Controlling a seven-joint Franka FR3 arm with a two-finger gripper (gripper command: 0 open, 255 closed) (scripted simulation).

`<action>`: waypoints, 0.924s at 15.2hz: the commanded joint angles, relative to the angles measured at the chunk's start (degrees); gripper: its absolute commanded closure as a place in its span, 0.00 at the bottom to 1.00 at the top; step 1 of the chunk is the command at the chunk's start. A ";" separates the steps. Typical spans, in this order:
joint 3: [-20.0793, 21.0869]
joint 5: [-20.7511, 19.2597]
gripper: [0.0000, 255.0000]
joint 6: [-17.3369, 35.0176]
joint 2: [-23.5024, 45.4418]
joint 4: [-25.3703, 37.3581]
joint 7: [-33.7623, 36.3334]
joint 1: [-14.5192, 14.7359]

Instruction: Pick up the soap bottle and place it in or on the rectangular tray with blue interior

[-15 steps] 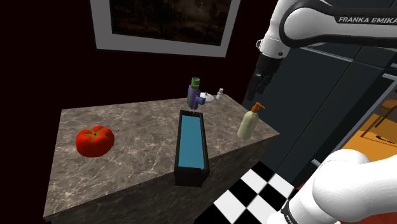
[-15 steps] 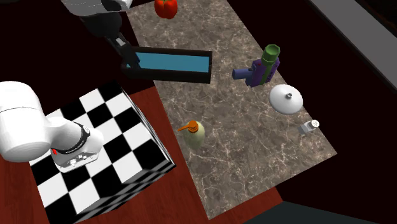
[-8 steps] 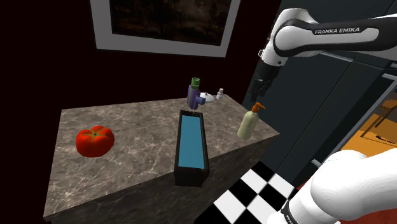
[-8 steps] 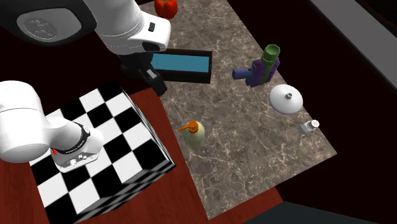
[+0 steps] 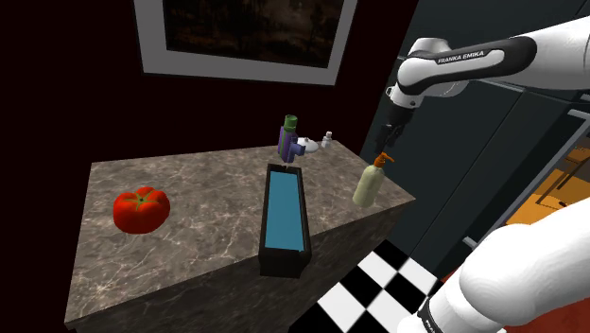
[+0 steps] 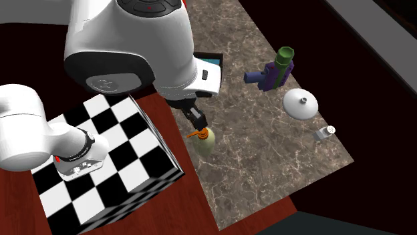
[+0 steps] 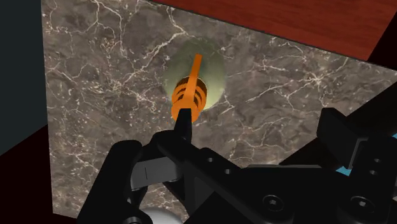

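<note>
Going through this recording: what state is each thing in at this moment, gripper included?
Pale green soap bottle with orange pump: upright on the marble counter, not held.
Black rectangular tray with blue interior: empty.
All-black gripper: open, above the bottle's pump.
Purple spray bottle with green cap: standing, untouched.
White round lid with knob: lying flat.
Red tomato: whole, resting on the counter.

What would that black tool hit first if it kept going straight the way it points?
Most likely the orange pump of the soap bottle, just ahead of the open tool; the gap is unclear.
</note>
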 commanded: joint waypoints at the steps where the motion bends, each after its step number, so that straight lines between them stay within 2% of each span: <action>1: -2.12 0.92 0.00 1.94 3.79 1.71 -2.63 -0.22; 4: -4.73 2.75 0.00 3.76 8.73 4.46 -6.37 -0.64; 11: -5.30 3.45 0.00 9.31 11.00 1.03 -7.00 -0.69; 14: -5.35 3.53 0.00 9.77 11.21 0.77 -7.06 -0.68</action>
